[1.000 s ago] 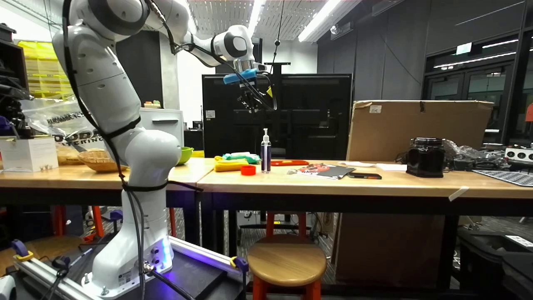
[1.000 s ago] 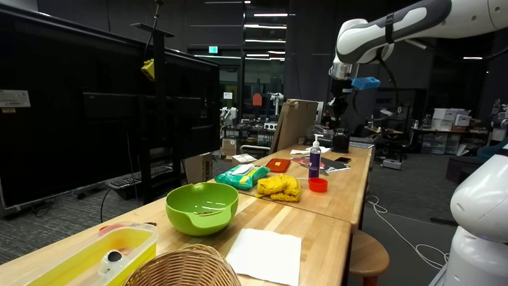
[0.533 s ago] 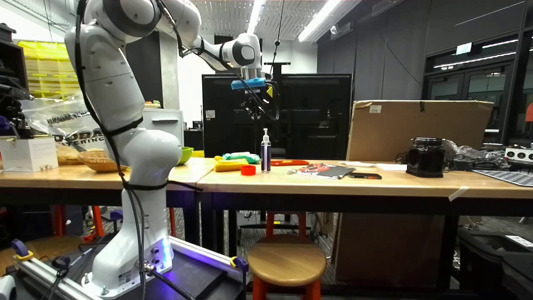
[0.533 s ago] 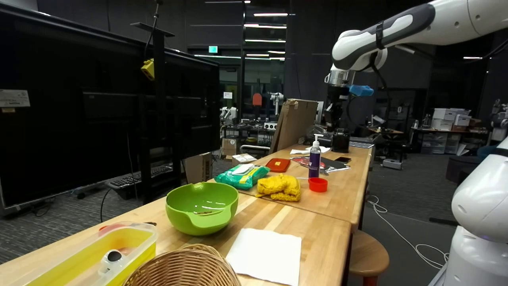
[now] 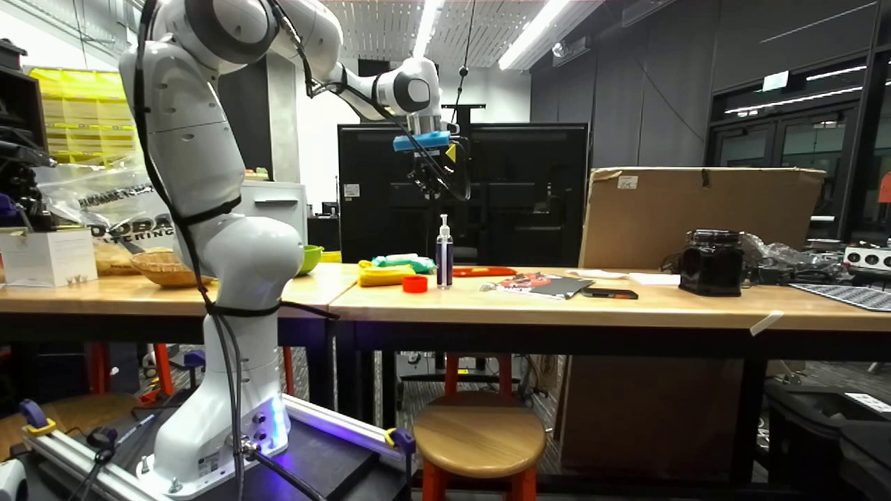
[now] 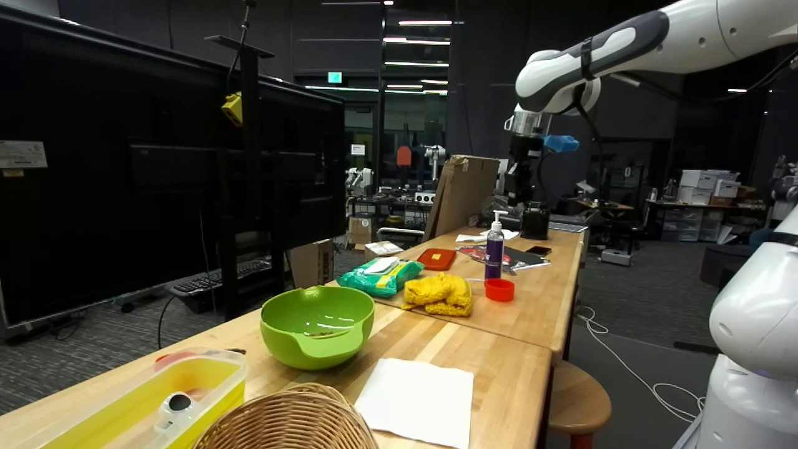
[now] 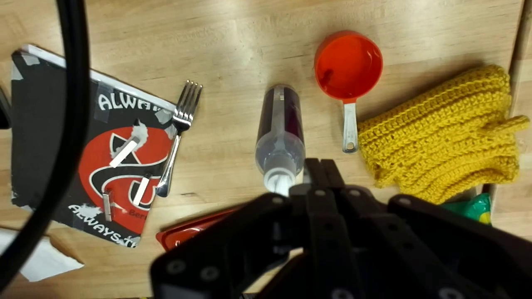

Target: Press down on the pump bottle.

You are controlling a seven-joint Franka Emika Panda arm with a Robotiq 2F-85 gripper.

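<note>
The bottle [image 5: 445, 257] stands upright on the surface [image 5: 543, 306], its white pump [image 5: 444, 223] on top. In an exterior view the hand [image 5: 429, 196] hangs above, at eleven o'clock from the pump, the two apart. In the wrist view the fingers [image 7: 314, 172] are together, side by side, their tips at two o'clock from the pump, which the hand partly hides.

Taking the bottle as the clock's centre there, the red cup [image 7: 349, 62] lies between one and two, its handle pointing to six and just beside the yellow knit [image 7: 440, 133], which is at three. The green pack [image 7: 469, 207] shows at four, partly hidden by the knit. The fork [image 7: 183, 118] is at nine, tines between twelve and one, lying along the edge of the black sheet [image 7: 99, 149], which spreads farther out. The red tray [image 7: 183, 234] is between seven and eight, partly hidden by the hand.

In an exterior view, again from the bottle, the green bowl [image 6: 287, 343] is at eight, the basket [image 6: 280, 424] between seven and eight, the black jar [image 6: 535, 223] at two and the phone [image 6: 539, 251] at three.
</note>
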